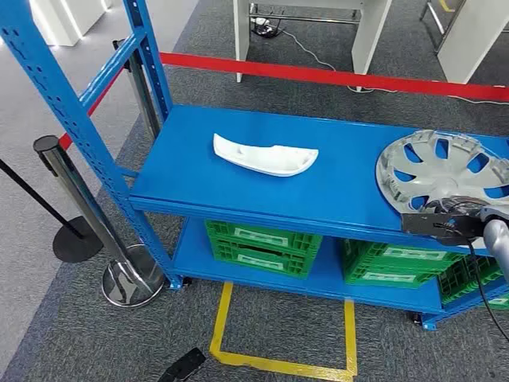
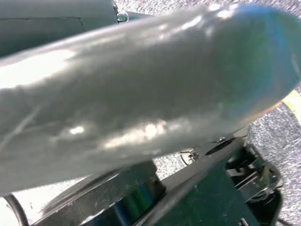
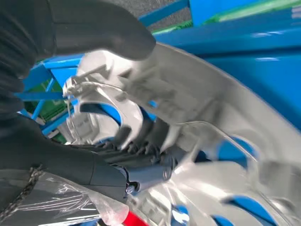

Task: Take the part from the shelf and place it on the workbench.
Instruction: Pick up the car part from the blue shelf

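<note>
Nearest, yellow tape point(image 1: 282, 362) marks a box on the grey carpet in front of the blue shelf point(image 1: 180, 171). On the low level sit green crates point(image 1: 261, 248), one under the middle and more toward the right end.

At the right end of the upper level the robot's right arm comes in, and its right hand point(image 3: 142, 150) has its dark fingers point(image 3: 117, 136) threaded through the spokes of a silver hubcap point(image 1: 441, 171), with the thumb arched over the rim; it grips the hubcap, which lies at the front edge of the shelf. Whether it is lifted or resting I cannot tell.

Further left, well apart from the hubcap, a curved white plastic part point(image 1: 264, 155) lies flat on the blue deck.

The left hand's state I cannot tell.

Beyond the shelf, a red barrier strip point(image 1: 336, 77) runs across the room.
</note>
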Robot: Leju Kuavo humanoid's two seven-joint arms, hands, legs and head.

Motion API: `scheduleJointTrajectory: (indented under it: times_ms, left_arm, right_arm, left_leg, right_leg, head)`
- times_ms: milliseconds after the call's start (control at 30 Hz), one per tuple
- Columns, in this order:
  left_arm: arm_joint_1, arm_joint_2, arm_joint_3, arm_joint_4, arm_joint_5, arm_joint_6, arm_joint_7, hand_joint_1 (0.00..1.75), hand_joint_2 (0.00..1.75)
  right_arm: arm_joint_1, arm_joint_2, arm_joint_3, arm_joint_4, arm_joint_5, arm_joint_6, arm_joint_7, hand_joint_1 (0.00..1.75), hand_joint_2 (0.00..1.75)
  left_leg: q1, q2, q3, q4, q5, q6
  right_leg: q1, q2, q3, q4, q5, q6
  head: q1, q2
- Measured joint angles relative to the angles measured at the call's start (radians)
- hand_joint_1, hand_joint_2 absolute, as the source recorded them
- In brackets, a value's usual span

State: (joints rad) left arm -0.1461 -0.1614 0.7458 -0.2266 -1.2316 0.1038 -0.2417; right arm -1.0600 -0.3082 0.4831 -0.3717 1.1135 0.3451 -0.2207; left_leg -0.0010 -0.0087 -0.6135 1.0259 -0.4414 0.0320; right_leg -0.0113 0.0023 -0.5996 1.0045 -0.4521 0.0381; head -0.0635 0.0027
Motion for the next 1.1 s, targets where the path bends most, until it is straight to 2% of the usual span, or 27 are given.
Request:
scheduleJointTrajectory:
  times_ms: [100, 167, 200, 267, 300, 333, 367, 400, 467, 500, 533, 600, 667, 700, 767, 800, 833, 867, 900, 933, 967, 1000, 1033, 1100]
  left_arm:
    - [0.001, 0.001, 0.0, 0.0, 0.002, 0.0, -0.006, 0.0, 0.0]
    - [0.001, 0.001, 0.001, 0.0, 0.005, -0.001, -0.015, 0.0, 0.0]
    - [0.0, 0.002, 0.002, 0.0, 0.007, -0.002, -0.02, 0.0, 0.0]
    - [0.0, 0.002, 0.006, 0.0, 0.01, -0.005, -0.03, 0.0, 0.0]
    - [0.001, 0.002, 0.008, 0.0, 0.013, -0.006, -0.034, 0.0, 0.44]
    - [0.001, 0.002, 0.011, 0.0, 0.015, -0.008, -0.038, 0.0, 0.87]
    - [0.001, 0.002, 0.013, 0.0, 0.017, -0.01, -0.042, 0.0, 1.31]
    - [0.001, 0.002, 0.015, 0.0, 0.02, -0.012, -0.047, 0.0, 1.75]
    - [0.0, 0.004, 0.019, 0.0, 0.024, -0.018, -0.057, 0.0, 1.75]
    - [-0.001, 0.004, 0.021, 0.0, 0.025, -0.021, -0.061, 0.0, 1.75]
    - [-0.002, 0.004, 0.023, 0.0, 0.026, -0.022, -0.064, 0.0, 1.75]
    - [-0.002, 0.003, 0.025, 0.0, 0.027, -0.023, -0.066, 0.0, 1.75]
    - [-0.002, 0.0, 0.026, 0.0, 0.029, -0.023, -0.067, 0.0, 1.75]
    - [-0.004, -0.002, 0.027, 0.0, 0.029, -0.022, -0.068, 0.0, 1.75]
    - [-0.005, -0.006, 0.028, 0.0, 0.032, -0.02, -0.071, 0.0, 1.75]
    - [-0.003, -0.008, 0.029, 0.0, 0.034, -0.018, -0.072, 0.0, 1.75]
    - [-0.002, -0.01, 0.03, 0.0, 0.035, -0.017, -0.072, 0.0, 1.75]
    - [-0.001, -0.011, 0.031, 0.0, 0.036, -0.017, -0.073, 0.0, 1.75]
    - [-0.001, -0.013, 0.031, 0.0, 0.036, -0.016, -0.074, 0.0, 1.75]
    - [-0.001, -0.015, 0.031, 0.0, 0.036, -0.016, -0.074, 0.0, 1.75]
    - [-0.002, -0.016, 0.032, 0.0, 0.037, -0.015, -0.075, 0.0, 1.75]
    - [-0.002, -0.017, 0.032, 0.0, 0.037, -0.014, -0.075, 0.0, 1.75]
    - [-0.003, -0.017, 0.033, 0.0, 0.037, -0.014, -0.076, 0.0, 1.75]
    - [-0.003, -0.017, 0.037, 0.0, 0.038, -0.013, -0.078, 0.0, 1.75]
  right_arm:
    - [0.001, -0.002, 0.003, -0.001, -0.005, 0.002, -0.002, 1.75, 1.75]
    - [-0.001, -0.003, 0.009, -0.006, -0.011, 0.0, -0.008, 1.75, 1.75]
    - [-0.004, -0.004, 0.013, -0.012, -0.016, -0.003, -0.012, 1.75, 1.75]
    - [-0.005, -0.006, 0.025, -0.025, -0.03, -0.014, -0.019, 1.75, 1.75]
    - [-0.005, -0.007, 0.03, -0.03, -0.037, -0.02, -0.019, 1.75, 1.75]
    - [-0.005, -0.007, 0.035, -0.036, -0.043, -0.025, -0.02, 1.75, 1.75]
    - [-0.005, -0.007, 0.041, -0.042, -0.049, -0.029, -0.02, 1.75, 1.75]
    - [-0.005, -0.007, 0.046, -0.05, -0.055, -0.035, -0.022, 1.75, 1.75]
    - [-0.007, -0.007, 0.057, -0.07, -0.068, -0.045, -0.029, 1.75, 1.75]
    - [-0.009, -0.008, 0.063, -0.078, -0.076, -0.049, -0.032, 1.75, 1.75]
    - [-0.01, -0.01, 0.069, -0.087, -0.085, -0.051, -0.034, 1.75, 1.75]
    - [-0.009, -0.017, 0.082, -0.11, -0.106, -0.053, -0.035, 1.75, 1.75]
    - [-0.008, -0.028, 0.095, -0.14, -0.13, -0.053, -0.036, 1.75, 1.75]
    - [-0.007, -0.037, 0.102, -0.156, -0.144, -0.053, -0.035, 1.75, 1.75]
    - [-0.003, -0.057, 0.117, -0.186, -0.172, -0.053, -0.033, 1.75, 1.75]
    - [0.002, -0.066, 0.125, -0.2, -0.185, -0.053, -0.032, 1.75, 1.75]
    - [0.008, -0.074, 0.134, -0.214, -0.196, -0.053, -0.031, 1.75, 1.75]
    - [0.012, -0.081, 0.141, -0.227, -0.203, -0.054, -0.031, 1.75, 1.75]
    - [0.015, -0.088, 0.147, -0.239, -0.208, -0.054, -0.031, 1.75, 1.75]
    - [0.015, -0.094, 0.152, -0.251, -0.21, -0.054, -0.031, 1.75, 1.75]
    - [0.014, -0.099, 0.156, -0.259, -0.212, -0.055, -0.031, 1.75, 1.75]
    - [0.014, -0.102, 0.16, -0.267, -0.214, -0.056, -0.03, 1.75, 1.75]
    - [0.015, -0.105, 0.164, -0.273, -0.217, -0.057, -0.03, 1.75, 1.75]
    - [0.022, -0.113, 0.173, -0.288, -0.232, -0.061, -0.025, 1.75, 1.75]
  left_leg:
    - [0.001, 0.0, -0.001, 0.0, 0.001, -0.009]
    - [0.0, 0.001, -0.011, 0.024, -0.018, -0.019]
    - [0.001, 0.002, -0.029, 0.066, -0.042, -0.025]
    - [0.004, 0.004, -0.088, 0.196, -0.103, -0.032]
    - [0.004, 0.004, -0.115, 0.255, -0.122, -0.033]
    - [0.004, 0.004, -0.13, 0.284, -0.123, -0.032]
    - [0.004, 0.004, -0.127, 0.274, -0.104, -0.029]
    - [0.003, 0.004, -0.107, 0.226, -0.07, -0.023]
    - [-0.002, 0.004, -0.047, 0.09, -0.003, -0.006]
    - [-0.004, 0.005, -0.025, 0.041, 0.011, 0.0]
    - [-0.007, 0.005, -0.014, 0.014, 0.014, 0.004]
    - [-0.008, 0.006, -0.009, -0.001, 0.01, 0.007]
    - [-0.005, 0.007, -0.004, -0.011, 0.016, 0.014]
    - [-0.002, 0.008, -0.001, -0.016, 0.019, 0.018]
    - [-0.001, 0.007, -0.001, -0.017, 0.021, 0.023]
    - [-0.001, 0.006, -0.001, -0.017, 0.02, 0.024]
    - [-0.001, 0.006, -0.001, -0.016, 0.02, 0.024]
    - [-0.001, 0.006, -0.001, -0.015, 0.019, 0.023]
    - [0.0, 0.006, -0.001, -0.013, 0.017, 0.022]
    - [0.0, 0.006, -0.001, -0.01, 0.015, 0.019]
    - [-0.001, 0.005, -0.002, -0.006, 0.011, 0.014]
    - [-0.003, 0.005, -0.004, -0.002, 0.009, 0.009]
    - [-0.005, 0.005, -0.007, 0.001, 0.008, 0.005]
    - [-0.006, 0.004, -0.009, 0.004, 0.009, -0.002]
  right_leg:
    - [-0.001, 0.003, -0.005, 0.001, 0.001, -0.011]
    - [-0.005, 0.002, -0.003, -0.001, 0.004, -0.02]
    - [-0.007, 0.001, -0.001, -0.002, 0.004, -0.024]
    - [-0.007, 0.001, 0.0, -0.001, 0.002, -0.03]
    - [-0.006, 0.001, 0.002, -0.001, 0.001, -0.031]
    - [-0.005, 0.001, 0.003, -0.001, 0.0, -0.032]
    - [-0.003, 0.002, 0.006, -0.001, -0.001, -0.033]
    - [-0.002, 0.003, 0.009, -0.001, -0.002, -0.033]
    - [0.003, 0.003, 0.012, 0.0, -0.006, -0.031]
    - [0.005, 0.003, 0.011, 0.0, -0.007, -0.028]
    - [0.006, 0.003, 0.01, 0.001, -0.007, -0.024]
    - [0.005, 0.003, 0.007, -0.001, -0.006, -0.015]
    - [0.002, 0.002, -0.006, 0.017, -0.021, -0.005]
    - [0.001, 0.002, -0.024, 0.053, -0.042, -0.002]
    - [-0.001, 0.001, -0.087, 0.18, -0.101, 0.005]
    - [-0.001, 0.001, -0.119, 0.242, -0.121, 0.008]
    - [-0.002, 0.001, -0.141, 0.278, -0.125, 0.011]
    - [-0.003, 0.0, -0.143, 0.272, -0.109, 0.013]
    - [-0.005, 0.0, -0.125, 0.227, -0.076, 0.014]
    - [-0.007, -0.002, -0.094, 0.157, -0.037, 0.016]
    - [-0.007, -0.003, -0.059, 0.088, -0.01, 0.017]
    - [-0.007, -0.003, -0.032, 0.039, 0.005, 0.014]
    - [-0.006, -0.002, -0.018, 0.014, 0.008, 0.009]
    - [-0.005, 0.0, -0.015, 0.01, 0.006, -0.004]
  head:
    - [0.0, 0.0]
    - [-0.002, 0.0]
    - [-0.003, 0.0]
    - [-0.006, 0.0]
    - [-0.006, 0.0]
    - [-0.006, 0.0]
    - [-0.006, 0.0]
    - [-0.006, 0.0]
    - [-0.005, 0.0]
    - [-0.005, 0.0]
    - [-0.004, 0.0]
    - [-0.004, 0.0]
    - [-0.003, 0.0]
    - [-0.002, 0.0]
    - [0.001, 0.0]
    - [0.002, 0.0]
    - [0.001, 0.0]
    - [0.001, 0.0]
    - [0.001, 0.0]
    - [0.001, 0.0]
    - [0.002, 0.0]
    - [0.002, 0.0]
    - [0.002, 0.0]
    - [0.002, 0.0]
